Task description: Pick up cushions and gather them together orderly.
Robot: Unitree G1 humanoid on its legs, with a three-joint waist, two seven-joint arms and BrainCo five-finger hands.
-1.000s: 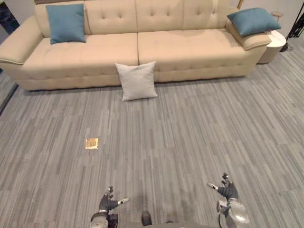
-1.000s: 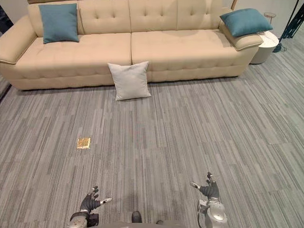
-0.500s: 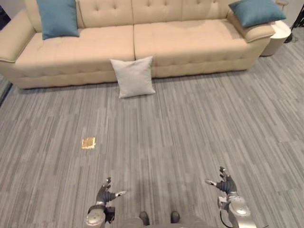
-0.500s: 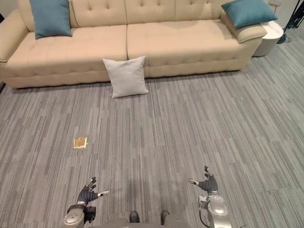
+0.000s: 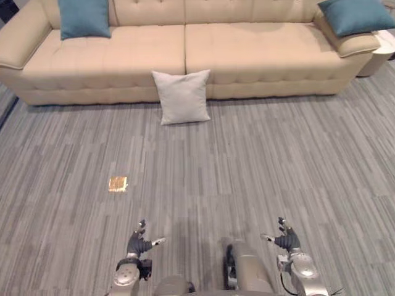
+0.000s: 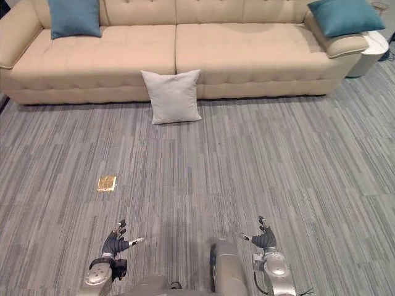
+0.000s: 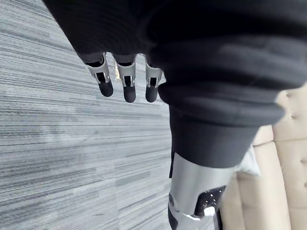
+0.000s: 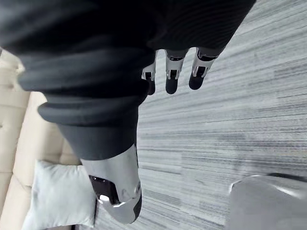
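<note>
Low over the floor point(image 5: 259, 166), the left hand point(image 5: 141, 244) and right hand point(image 5: 284, 240) hang loose and empty; next, I judge, comes walking to the white cushion point(image 5: 182, 96) against the sofa point(image 5: 259, 55).

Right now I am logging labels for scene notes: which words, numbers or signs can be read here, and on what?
None can be read. The sofa, the white cushion before it and the two blue cushions on it show no print. The small gold plate on the floor is too small to tell any marking.
</note>
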